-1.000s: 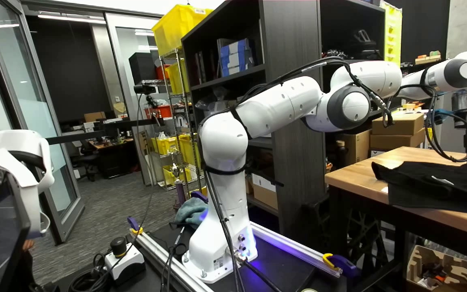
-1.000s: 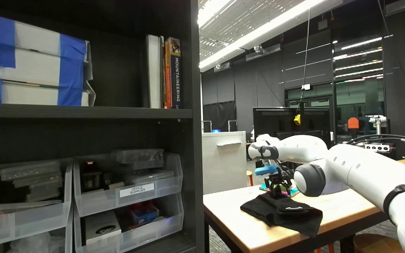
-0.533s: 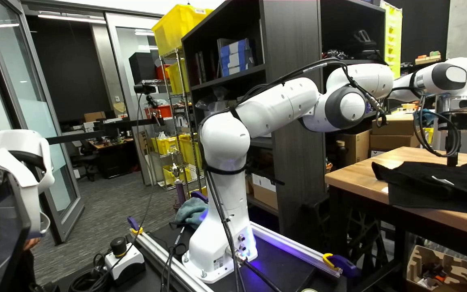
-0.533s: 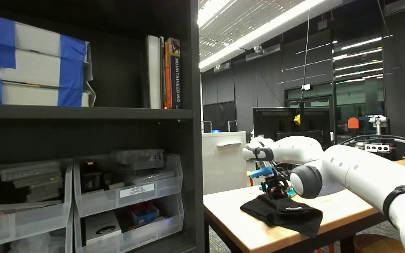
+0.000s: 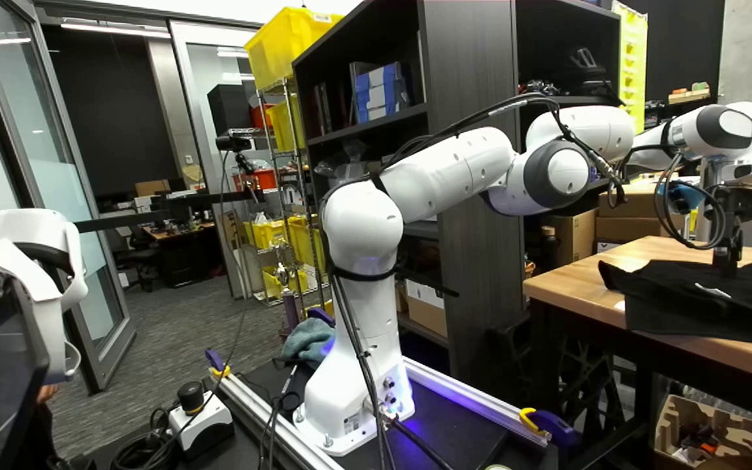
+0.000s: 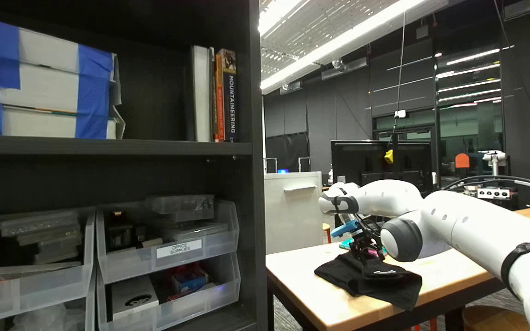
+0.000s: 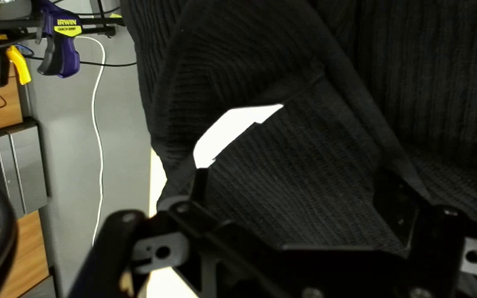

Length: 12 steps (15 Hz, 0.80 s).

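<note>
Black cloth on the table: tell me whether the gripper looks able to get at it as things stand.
Probably yes: the gripper is open over the black cloth, and the wrist view shows nothing between them; whether they touch is unclear.

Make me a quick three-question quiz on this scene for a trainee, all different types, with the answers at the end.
1. True or false: the gripper is fully shut.
2. Multiple choice: what colour is the cloth lying on the table? A) red B) black C) yellow
3. Fill in the blank: the dark-spined book on the shelf has the word ____ on its spine.

Key:
1. False; its jaws stand open.
2. B
3. Mountaineering
</note>
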{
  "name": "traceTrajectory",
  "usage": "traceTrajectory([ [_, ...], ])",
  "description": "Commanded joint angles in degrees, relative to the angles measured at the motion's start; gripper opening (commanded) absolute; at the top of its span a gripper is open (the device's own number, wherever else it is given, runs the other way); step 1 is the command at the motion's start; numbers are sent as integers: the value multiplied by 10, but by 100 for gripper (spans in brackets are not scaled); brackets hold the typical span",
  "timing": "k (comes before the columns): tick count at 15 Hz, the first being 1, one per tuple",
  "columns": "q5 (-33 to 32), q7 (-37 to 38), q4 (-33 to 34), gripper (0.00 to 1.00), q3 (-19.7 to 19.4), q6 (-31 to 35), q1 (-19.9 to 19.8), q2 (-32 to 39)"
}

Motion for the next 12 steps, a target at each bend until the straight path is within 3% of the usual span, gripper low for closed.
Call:
traceTrajectory([
  [1,3,17,8,100,1,-26,-5,-7],
  [6,22,34,-13,100,15,-34,-25,-28],
  [12,57,-23,-13,100,50,-36,-45,-29],
])
